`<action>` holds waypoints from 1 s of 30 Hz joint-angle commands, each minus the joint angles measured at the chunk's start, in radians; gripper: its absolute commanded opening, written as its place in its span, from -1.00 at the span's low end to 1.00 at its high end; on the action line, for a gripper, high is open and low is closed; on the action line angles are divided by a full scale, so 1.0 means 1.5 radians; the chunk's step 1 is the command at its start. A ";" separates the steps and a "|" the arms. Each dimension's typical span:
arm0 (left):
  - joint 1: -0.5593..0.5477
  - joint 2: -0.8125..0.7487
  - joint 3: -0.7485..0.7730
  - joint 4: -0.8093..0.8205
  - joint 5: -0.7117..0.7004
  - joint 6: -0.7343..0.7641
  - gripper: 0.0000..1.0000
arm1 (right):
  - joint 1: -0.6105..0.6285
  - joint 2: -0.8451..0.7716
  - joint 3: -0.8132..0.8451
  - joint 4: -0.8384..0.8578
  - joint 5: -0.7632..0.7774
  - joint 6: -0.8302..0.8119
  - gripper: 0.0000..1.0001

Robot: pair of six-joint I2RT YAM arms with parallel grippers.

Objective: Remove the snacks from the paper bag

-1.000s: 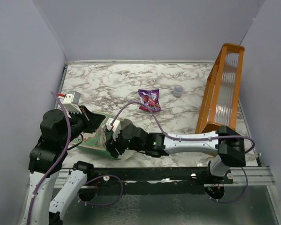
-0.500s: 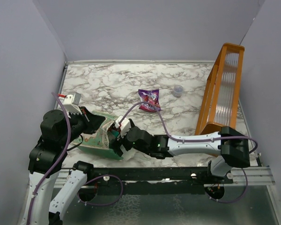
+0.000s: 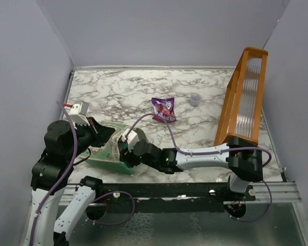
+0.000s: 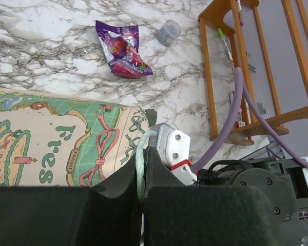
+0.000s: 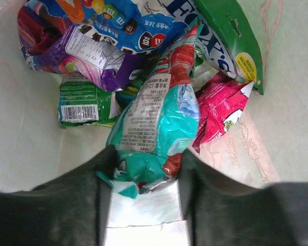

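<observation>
The paper bag (image 3: pixel 106 152) lies on its side at the near left, mouth toward the right. My left gripper (image 4: pixel 142 155) is shut on its pale string handle (image 4: pixel 139 169). My right gripper (image 5: pixel 143 169) reaches into the bag's mouth, its jaws closing against the crumpled end of a teal snack packet (image 5: pixel 161 115). Deeper in the bag lie a blue packet (image 5: pixel 123 25), a purple one (image 5: pixel 92 56), a green one (image 5: pixel 84 105) and a pink-red one (image 5: pixel 220 105). One purple snack (image 3: pixel 163 109) lies out on the marble table.
An orange wooden rack (image 3: pixel 244 97) leans at the right side. A small clear cup (image 3: pixel 195 99) stands just left of it, close to the purple snack. Grey walls close off the table's back and sides.
My right gripper drew back a little, then pushed into the bag's mouth again. Its jaws spread wide and then began to close on the teal packet. The left arm has not moved.
</observation>
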 commanded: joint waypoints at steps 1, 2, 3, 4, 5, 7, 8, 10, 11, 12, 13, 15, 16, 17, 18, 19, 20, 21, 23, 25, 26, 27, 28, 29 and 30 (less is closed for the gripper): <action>-0.003 -0.011 0.022 0.003 -0.007 -0.001 -1.00 | -0.006 -0.002 0.023 0.036 -0.010 -0.010 -0.16; -0.003 -0.012 0.022 0.002 -0.008 0.000 -1.00 | -0.006 -0.009 0.021 0.035 -0.007 -0.011 -0.16; -0.003 -0.014 0.020 0.002 -0.010 0.000 -1.00 | -0.006 -0.015 0.019 0.031 -0.003 -0.012 -0.18; -0.003 -0.015 0.019 0.002 -0.011 0.001 -1.00 | -0.006 -0.023 0.018 0.028 -0.002 -0.013 -0.22; -0.003 -0.016 0.018 0.001 -0.012 0.000 -1.00 | -0.005 -0.033 0.016 0.023 -0.002 -0.013 -0.27; -0.003 -0.018 0.014 0.003 -0.014 0.001 -1.00 | -0.006 -0.057 0.007 0.017 -0.005 -0.014 -0.44; -0.003 -0.019 0.012 0.003 -0.016 0.000 -1.00 | -0.006 -0.070 0.002 0.016 -0.008 -0.014 -0.56; -0.003 -0.019 0.010 0.005 -0.017 0.002 -1.00 | -0.005 -0.097 -0.010 0.014 -0.011 -0.012 -0.70; -0.003 -0.019 0.010 0.005 -0.018 0.002 -1.00 | -0.005 -0.114 -0.015 0.012 -0.012 -0.012 -0.74; -0.002 -0.018 0.008 0.005 -0.019 0.002 -1.00 | -0.006 -0.128 -0.019 0.010 -0.012 -0.013 -0.76; -0.003 -0.019 0.008 0.005 -0.020 0.004 -1.00 | -0.005 -0.140 -0.020 0.007 -0.012 -0.012 -0.78; -0.003 -0.021 0.006 0.005 -0.023 0.004 -1.00 | -0.005 -0.164 -0.027 0.003 -0.011 -0.010 -0.82; -0.003 -0.022 0.006 0.005 -0.026 0.004 -1.00 | -0.005 -0.174 -0.030 0.000 -0.011 -0.010 -0.84; -0.003 -0.022 0.006 0.004 -0.030 0.003 -1.00 | -0.005 -0.185 -0.034 0.000 -0.011 -0.011 -0.85; -0.003 -0.023 0.006 0.003 -0.037 0.002 -1.00 | -0.006 -0.195 -0.038 -0.001 -0.011 -0.010 -0.86; -0.003 -0.024 0.008 0.001 -0.046 0.001 -1.00 | -0.006 -0.203 -0.040 -0.006 -0.011 -0.010 -0.88; -0.003 -0.027 0.010 -0.001 -0.058 -0.001 -1.00 | -0.006 -0.211 -0.041 -0.014 -0.009 -0.011 -0.90; -0.003 -0.029 0.014 -0.004 -0.070 -0.003 -1.00 | -0.006 -0.219 -0.042 -0.023 -0.007 -0.012 -0.92; -0.003 -0.032 0.023 -0.014 -0.097 -0.007 -1.00 | -0.005 -0.237 -0.049 -0.043 0.001 -0.017 -0.97; -0.003 -0.030 0.037 -0.027 -0.117 -0.005 -1.00 | -0.006 -0.260 -0.062 -0.060 0.013 -0.025 -0.97; -0.003 -0.028 0.043 -0.033 -0.124 -0.002 -1.00 | -0.006 -0.273 -0.072 -0.067 0.019 -0.029 -0.97; -0.003 -0.028 0.049 -0.037 -0.132 0.000 -1.00 | -0.005 -0.286 -0.081 -0.072 0.027 -0.034 -0.97; -0.003 -0.027 0.054 -0.040 -0.138 0.000 -1.00 | -0.006 -0.302 -0.092 -0.076 0.032 -0.039 -0.97; -0.003 -0.026 0.058 -0.043 -0.145 0.001 -1.00 | -0.005 -0.316 -0.102 -0.078 0.033 -0.046 -0.97; -0.003 -0.025 0.061 -0.047 -0.155 0.000 -1.00 | -0.005 -0.334 -0.113 -0.081 0.032 -0.054 -0.97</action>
